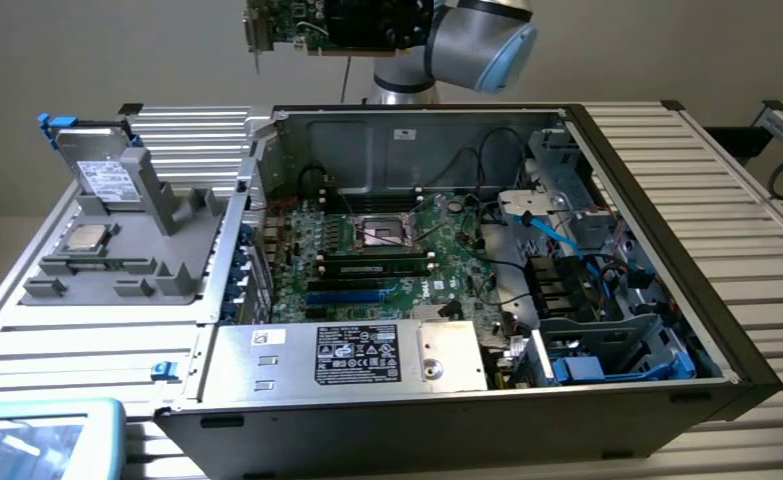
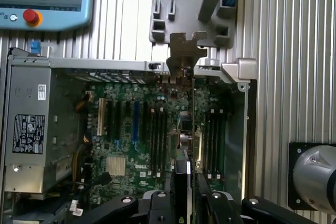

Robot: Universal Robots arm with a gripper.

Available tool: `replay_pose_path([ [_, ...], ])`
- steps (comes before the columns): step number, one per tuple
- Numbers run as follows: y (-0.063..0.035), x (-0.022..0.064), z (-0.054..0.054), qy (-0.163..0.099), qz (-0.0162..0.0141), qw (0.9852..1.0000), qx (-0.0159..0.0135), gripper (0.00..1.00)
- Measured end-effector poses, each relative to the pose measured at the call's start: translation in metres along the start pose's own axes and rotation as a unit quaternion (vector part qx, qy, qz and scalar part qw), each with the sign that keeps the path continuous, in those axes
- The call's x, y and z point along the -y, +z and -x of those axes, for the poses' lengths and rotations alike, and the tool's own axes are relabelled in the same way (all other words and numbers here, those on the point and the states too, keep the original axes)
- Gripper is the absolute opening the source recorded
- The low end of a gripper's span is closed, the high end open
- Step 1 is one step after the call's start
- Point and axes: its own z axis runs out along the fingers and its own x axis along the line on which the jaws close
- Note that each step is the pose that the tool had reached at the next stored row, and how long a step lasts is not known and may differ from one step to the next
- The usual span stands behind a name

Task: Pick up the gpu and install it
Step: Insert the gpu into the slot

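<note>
Here, a slatted metal table [image 1: 751, 200] carries an open computer case [image 1: 431, 440] in the middle of the exterior view. The arm [image 1: 485, 40] stands at twelve o'clock, above the case's far wall. Inside the case the green motherboard [image 1: 364, 260] lies bare, with a silver power supply [image 1: 364, 355] toward six o'clock. At nine o'clock a grey holder [image 1: 151, 220] rests on the table just beside the case. In the wrist view the gripper [image 2: 189, 179] has its jaws clamped on the gpu [image 1: 314, 25], the card edge-on between them. The card hangs high at twelve o'clock, well above the motherboard, its silver bracket pointing toward nine. A square processor chip [image 1: 88, 237] lies on the holder.
</note>
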Motion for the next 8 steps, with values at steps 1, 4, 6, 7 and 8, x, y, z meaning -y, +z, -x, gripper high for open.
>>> replay_pose_path([
  [1, 0.0019, 0.0001, -0.005, 0.000, -0.0001, 1.0000, 0.0003, 0.27],
  [4, 0.0073, 0.0004, -0.018, 0.000, -0.0001, 1.0000, 0.0007, 0.27],
  [6, 0.0108, 0.0005, -0.027, 0.000, 0.0000, 1.0000, 0.0009, 0.27],
  [7, 0.0153, 0.0006, -0.037, 0.000, -0.0001, 1.0000, 0.0012, 0.27],
  [8, 0.0198, 0.0011, -0.040, 0.001, 0.0000, 1.0000, 0.0012, 0.27],
])
